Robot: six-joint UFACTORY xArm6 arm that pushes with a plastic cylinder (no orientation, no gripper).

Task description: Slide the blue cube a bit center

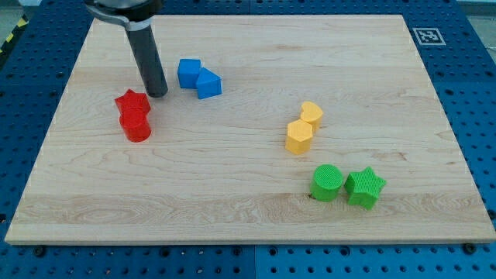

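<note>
The blue cube (189, 72) sits on the wooden board at the upper left, touching a second blue block (208, 84) on its lower right. My tip (157, 94) rests on the board just left of and slightly below the blue cube, apart from it by a small gap. It is also just above and right of the red star (132, 102).
A red cylinder (137, 125) touches the red star from below. Two yellow blocks (311, 115) (298, 136) sit right of centre. A green cylinder (327, 183) and a green star (364, 187) lie at the lower right. A tag marker (428, 36) is at the top right corner.
</note>
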